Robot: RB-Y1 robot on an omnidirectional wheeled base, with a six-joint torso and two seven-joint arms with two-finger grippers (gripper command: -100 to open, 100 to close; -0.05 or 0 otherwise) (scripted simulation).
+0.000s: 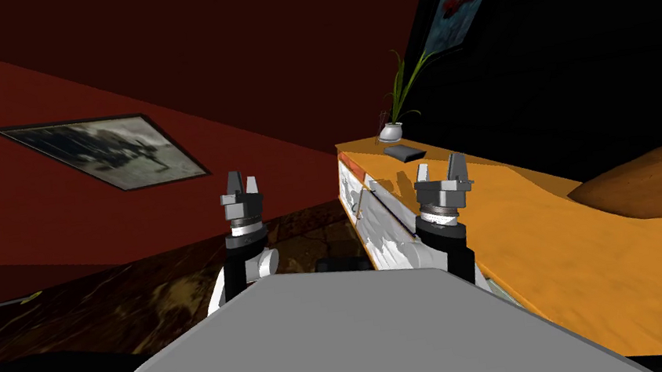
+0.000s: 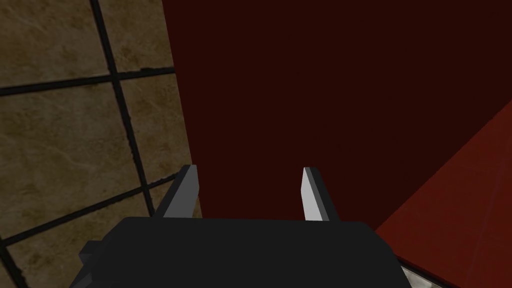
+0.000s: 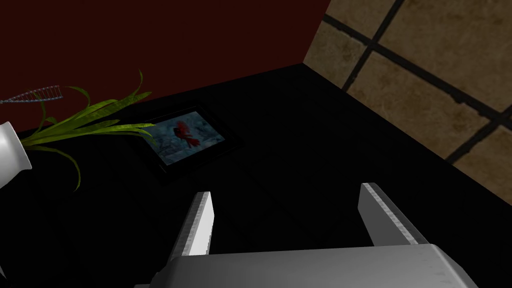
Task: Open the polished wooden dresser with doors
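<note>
Dresser (image 1: 584, 267) sits on robot's right. Its long axis runs away toward the far wall, and the white front faces left. Left arm (image 1: 241, 263) and right arm (image 1: 449, 250) are both raised and pointing up, jaws spread, gripping nothing. The right arm is near the dresser front.

The dresser (image 1: 568, 261) stretches low from the head view's centre toward four o'clock. It has a polished orange wooden top and a pale front, whose doors look shut.
</note>
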